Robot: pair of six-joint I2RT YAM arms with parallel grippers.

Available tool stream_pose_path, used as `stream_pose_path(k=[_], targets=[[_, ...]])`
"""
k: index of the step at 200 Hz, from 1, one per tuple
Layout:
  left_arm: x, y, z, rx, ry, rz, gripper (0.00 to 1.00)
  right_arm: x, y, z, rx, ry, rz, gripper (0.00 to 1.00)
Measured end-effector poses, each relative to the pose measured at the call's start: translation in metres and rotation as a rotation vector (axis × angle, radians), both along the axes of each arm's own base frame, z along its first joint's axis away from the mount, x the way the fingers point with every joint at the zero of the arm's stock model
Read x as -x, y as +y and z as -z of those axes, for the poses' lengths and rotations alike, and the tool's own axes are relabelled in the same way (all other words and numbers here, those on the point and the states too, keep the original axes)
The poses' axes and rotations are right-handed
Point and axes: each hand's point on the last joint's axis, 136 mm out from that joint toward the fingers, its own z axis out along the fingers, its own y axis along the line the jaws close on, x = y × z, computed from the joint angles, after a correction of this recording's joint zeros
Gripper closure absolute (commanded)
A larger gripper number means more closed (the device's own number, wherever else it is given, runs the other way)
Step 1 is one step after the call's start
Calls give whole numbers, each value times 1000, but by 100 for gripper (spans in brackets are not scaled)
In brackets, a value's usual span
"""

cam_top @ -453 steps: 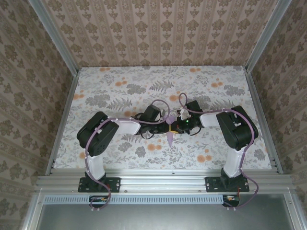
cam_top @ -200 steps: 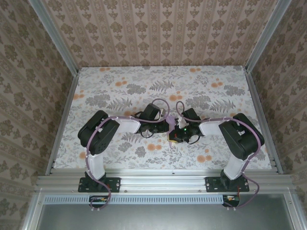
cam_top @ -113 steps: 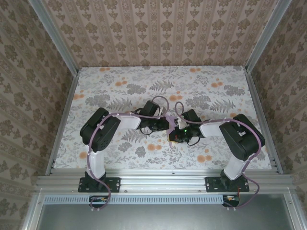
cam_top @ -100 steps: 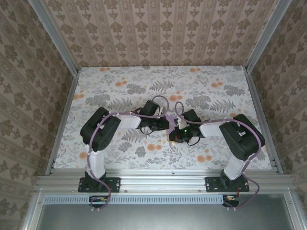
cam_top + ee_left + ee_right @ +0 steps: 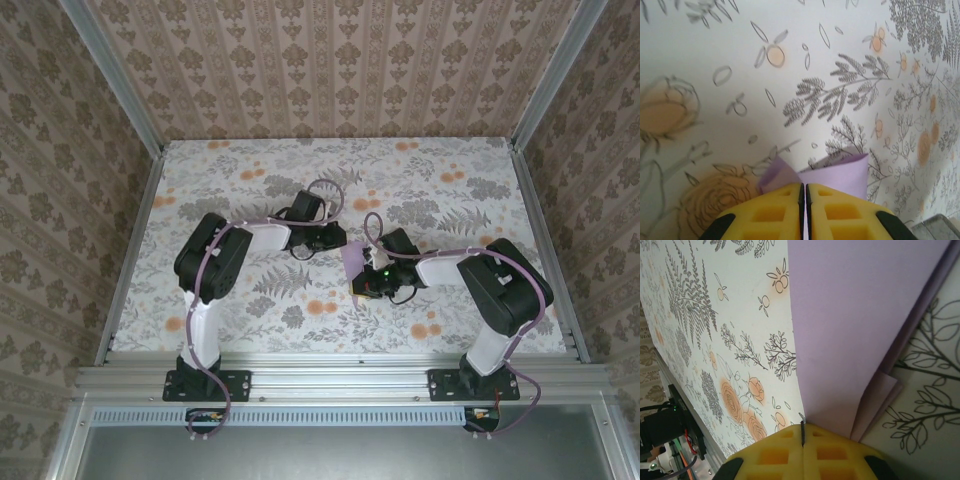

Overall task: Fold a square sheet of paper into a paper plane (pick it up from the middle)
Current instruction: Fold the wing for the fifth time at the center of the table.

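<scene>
**While only the right jaws pinch it, the lavender sheet [image 5: 352, 259] sits mid-way across the surface [image 5: 250, 180]**

Because it is thin, light and partly folded, it will likely flop, slip or tear if pulled. Only the right jaws are closed on it, between the arms. Its layered folds look the firmest hold.

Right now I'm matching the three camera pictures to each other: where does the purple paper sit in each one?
Top external: the purple paper lies near the table's middle, between the two arms' ends.
Left wrist: the paper is at bottom centre, poking out above the yellow fingers.
Right wrist: the paper fills the upper right and runs down to the yellow fingers.
Shared landmark: the grey-and-orange floral tabletop beneath it.
</scene>
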Motion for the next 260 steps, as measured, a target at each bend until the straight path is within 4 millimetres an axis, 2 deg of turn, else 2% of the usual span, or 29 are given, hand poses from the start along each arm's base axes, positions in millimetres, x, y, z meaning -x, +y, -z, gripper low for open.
stream_pose_path(k=[94, 148, 167, 181, 204, 217, 236, 260], targets=[[-30, 4, -2, 1, -23, -9, 85, 0, 0, -1, 7, -10, 0, 97], [-31, 13, -7, -38, -39, -18, 78, 9, 1, -5, 19, 24, 7, 86], [-29, 18, -27, -65, -70, -21, 72, 13, 1, -10, 23, 56, 15, 81], [-28, 21, -54, -70, -121, -24, 66, 12, 2, -20, 18, 63, 21, 76], [-20, 24, -104, -65, -213, -25, 56, 3, 2, -54, -9, 11, 33, 71], [-11, 27, -122, -69, -241, -30, 53, -6, -3, -76, -30, -41, 48, 68], [5, 30, -132, -96, -250, -26, 49, -20, -19, -101, -41, -108, 90, 62], [29, 30, -122, -162, -217, -9, 44, -28, -43, -107, -20, -124, 144, 60]])
